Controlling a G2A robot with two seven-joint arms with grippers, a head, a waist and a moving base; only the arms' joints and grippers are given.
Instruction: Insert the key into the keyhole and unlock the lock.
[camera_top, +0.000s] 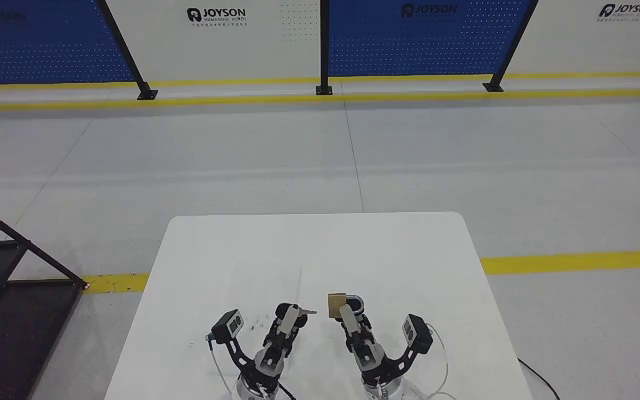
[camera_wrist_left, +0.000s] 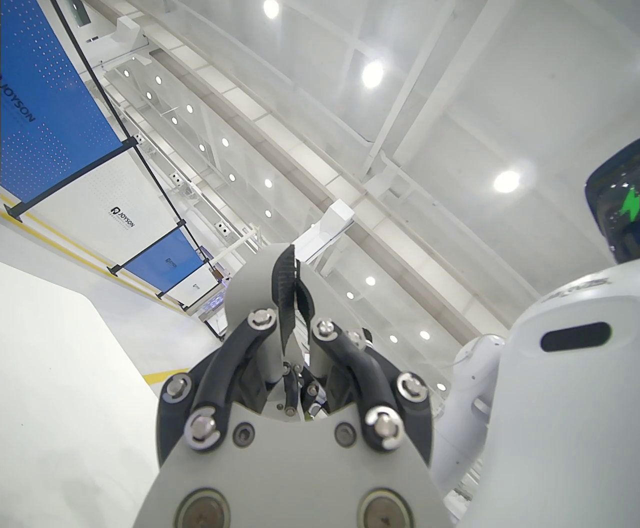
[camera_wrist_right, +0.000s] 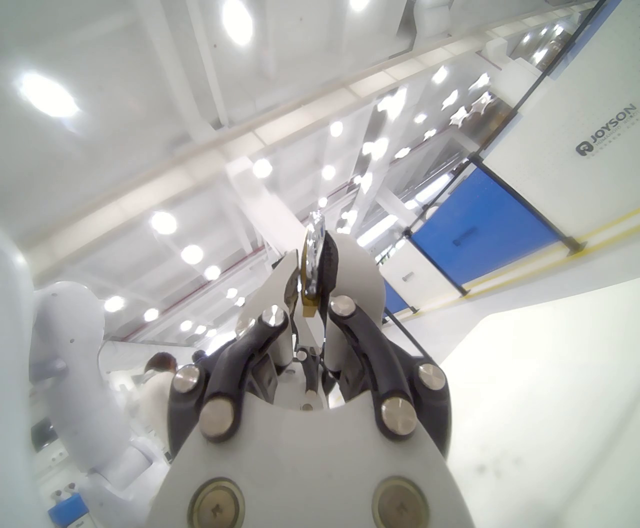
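From above, I am counting 1 white table (camera_top: 300, 250), 1 lock (camera_top: 337, 300), 1 key (camera_top: 309, 312) and my 2 claws, all gathered at the table's near edge. My left claw (camera_top: 296, 313) is pinching the small silvery key, which is sticking out sideways toward the lock. My right claw (camera_top: 345, 305) is gripping the brass lock just beside it; I cannot tell whether key and lock are touching. Beyond the table, grey floor is running out to yellow floor lines (camera_top: 250, 98) and a row of blue and white panels (camera_top: 60, 40) on black stands, and a dark rack (camera_top: 30, 300) is standing at the left edge. From my left wrist, my left claw (camera_wrist_left: 291, 280) is pointing up toward the ceiling lights with its black pads (camera_wrist_left: 284, 280) pressed together; I cannot make out the key between them here, and the table (camera_wrist_left: 60, 375) is lying off to one side. From my right wrist, my right claw (camera_wrist_right: 312, 280) is squeezing the lock (camera_wrist_right: 313, 250) edge-on, silver metal rising past the fingertips and brass showing lower between the fingers, with the table (camera_wrist_right: 550, 375) and the panels beyond.
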